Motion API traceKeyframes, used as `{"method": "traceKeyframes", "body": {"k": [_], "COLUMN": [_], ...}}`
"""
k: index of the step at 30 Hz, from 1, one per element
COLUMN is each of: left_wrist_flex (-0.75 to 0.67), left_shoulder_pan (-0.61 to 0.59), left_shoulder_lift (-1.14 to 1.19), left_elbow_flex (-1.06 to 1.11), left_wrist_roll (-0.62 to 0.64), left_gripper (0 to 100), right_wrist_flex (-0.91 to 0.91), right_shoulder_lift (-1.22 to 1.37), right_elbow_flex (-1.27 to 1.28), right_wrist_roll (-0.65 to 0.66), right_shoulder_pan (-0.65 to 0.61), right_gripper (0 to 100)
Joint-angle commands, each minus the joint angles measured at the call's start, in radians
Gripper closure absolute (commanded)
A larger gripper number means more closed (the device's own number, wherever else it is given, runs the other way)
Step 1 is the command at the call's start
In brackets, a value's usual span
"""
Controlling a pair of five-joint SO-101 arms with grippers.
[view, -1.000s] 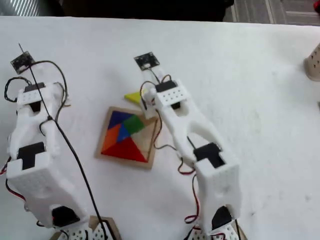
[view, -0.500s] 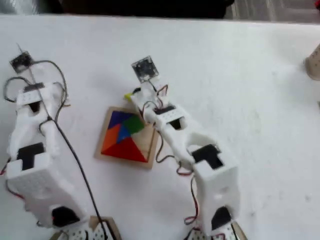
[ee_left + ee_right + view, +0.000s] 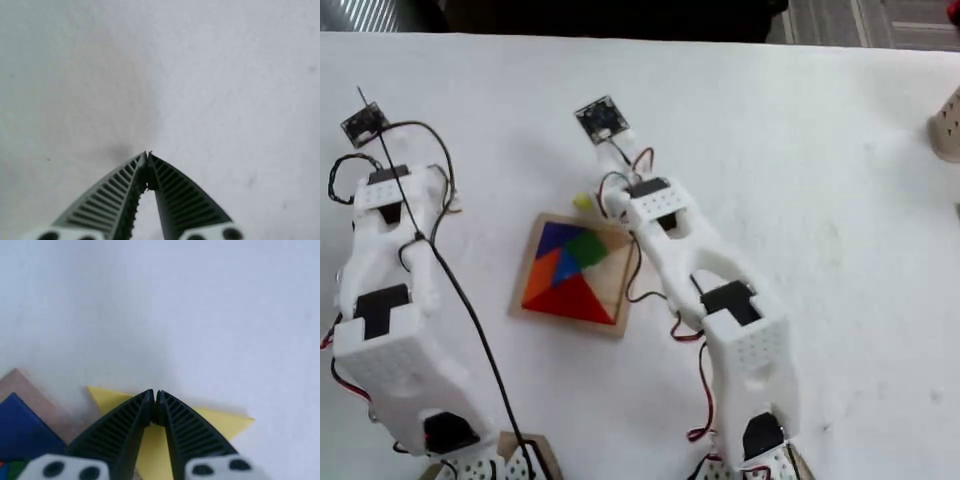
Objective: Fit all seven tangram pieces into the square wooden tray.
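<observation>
The yellow triangle (image 3: pixel 220 422), at 12 o'clock from the tray (image 3: pixel 608 287), is overhung by the right gripper (image 3: pixel 154 396), closed and empty.

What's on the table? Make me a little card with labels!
tray: wooden, partly bare
in tray: blue piece, green piece, orange piece, red piece
outside tray: yellow piece, on the table by the tray's far corner
right gripper: shut, at the yellow piece
left gripper: shut, over bare table
</observation>
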Motion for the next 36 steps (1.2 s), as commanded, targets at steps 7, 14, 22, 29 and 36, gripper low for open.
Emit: {"method": "traceKeyframes", "body": {"k": [7, 14, 22, 29, 36], "left_wrist_flex": [0.018, 0.018, 0.018, 0.017, 0.015], "left_shoulder_pan": [0.012, 0.012, 0.019, 0.022, 0.022], "left_shoulder_lift": [-0.013, -0.013, -0.013, -0.015, -0.015], "left_elbow_flex": [-0.055, -0.055, -0.055, -0.055, -0.057], "left_wrist_roll": [-0.009, -0.009, -0.009, -0.009, -0.009], "left_gripper": [98, 98, 98, 98, 98], "right_wrist_flex": [0.251, 0.341, 0.216, -0.016, -0.358], "right_shoulder_lift": [-0.077, -0.150, -0.191, -0.189, -0.163], "right_elbow_flex": [-0.002, 0.002, 0.003, 0.038, 0.190], "right_wrist_roll": [0.201, 0.207, 0.190, 0.072, 0.097], "right_shoulder_pan": [0.031, 0.105, -0.002, 0.010, 0.008], "right_gripper": [98.1, 98.1, 98.1, 98.1, 98.1]}}
